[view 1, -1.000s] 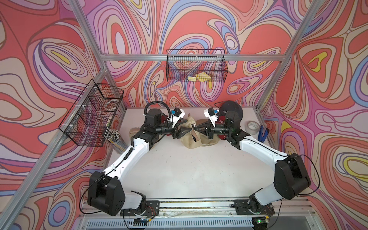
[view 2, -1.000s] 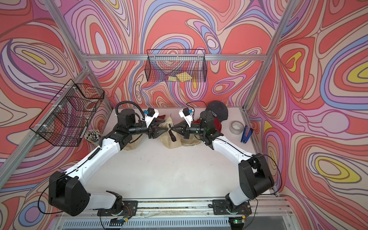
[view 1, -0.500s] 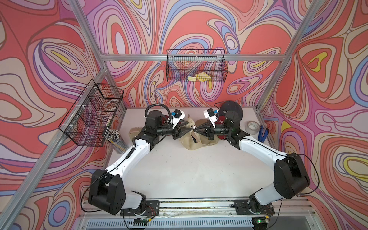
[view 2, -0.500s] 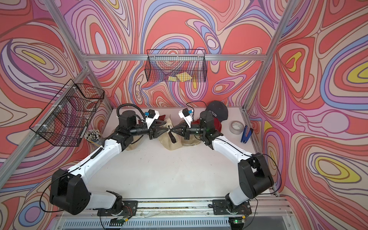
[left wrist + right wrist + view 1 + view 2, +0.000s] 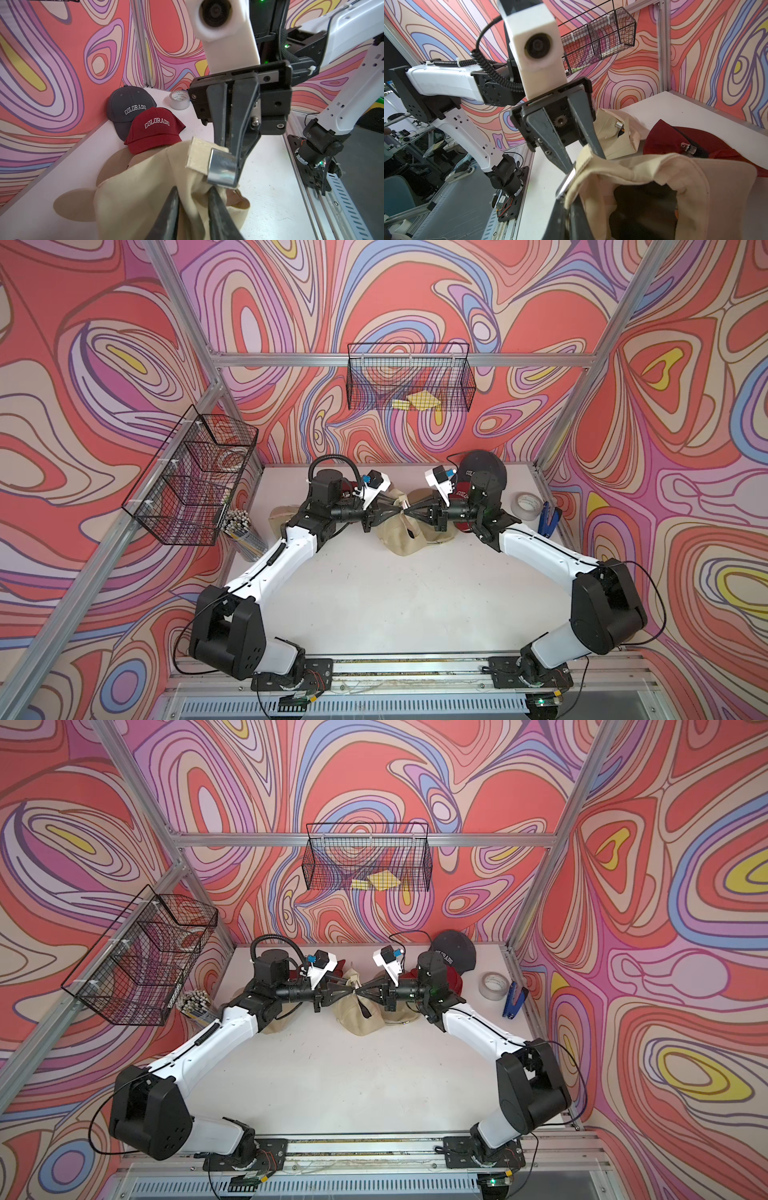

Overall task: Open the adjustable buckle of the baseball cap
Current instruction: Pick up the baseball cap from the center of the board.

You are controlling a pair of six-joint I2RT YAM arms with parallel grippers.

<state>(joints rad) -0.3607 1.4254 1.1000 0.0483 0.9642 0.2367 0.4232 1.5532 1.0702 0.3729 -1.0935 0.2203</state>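
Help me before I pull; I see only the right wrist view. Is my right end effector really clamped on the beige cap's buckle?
Observer: Yes; the left wrist view shows the right end effector shut on the silver buckle of the beige cap.
Operator: And the left one's grip?
Observer: Its own camera shows the cap's fabric between the still-closing fingers of the left end effector.
Operator: Anything behind my camera?
Observer: A red Colorado cap, a grey Colorado cap and a tape roll.

You cannot fully see the tips of the right pincer (image 5: 233,160) behind the buckle (image 5: 221,168); cloth of the beige cap (image 5: 633,172) covers the tips of the left pincer (image 5: 586,164).
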